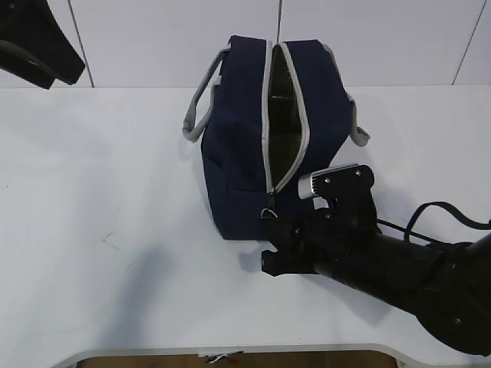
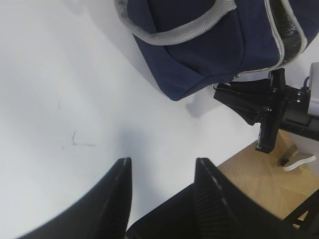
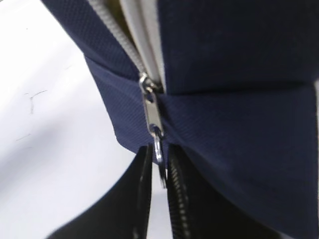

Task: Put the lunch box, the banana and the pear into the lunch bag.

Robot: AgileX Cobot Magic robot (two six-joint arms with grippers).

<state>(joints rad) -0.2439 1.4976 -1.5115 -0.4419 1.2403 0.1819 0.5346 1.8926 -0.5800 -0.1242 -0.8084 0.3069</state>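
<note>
The navy lunch bag (image 1: 238,153) stands upright at the back middle of the white table, its grey zipper open along the top. Only a dark olive inside (image 1: 285,107) shows. The lunch box, the banana and the pear are out of view. My right gripper (image 3: 159,154) sits at the bag's near end, its narrow jaws slightly apart around the metal zipper pull (image 3: 158,149) that hangs from the slider (image 3: 152,112). In the exterior view that gripper (image 1: 270,224) is just below the zipper's lower end. My left gripper (image 2: 162,164) hovers open over bare table, left of the bag (image 2: 209,50).
Grey strap handles (image 1: 201,103) stick out on both sides of the bag. The table's front edge (image 1: 230,351) runs close behind the right arm, with wooden floor (image 2: 259,169) beyond. Part of the left arm (image 1: 38,46) hangs at the top left. Faint pen marks (image 2: 75,142) dot the table.
</note>
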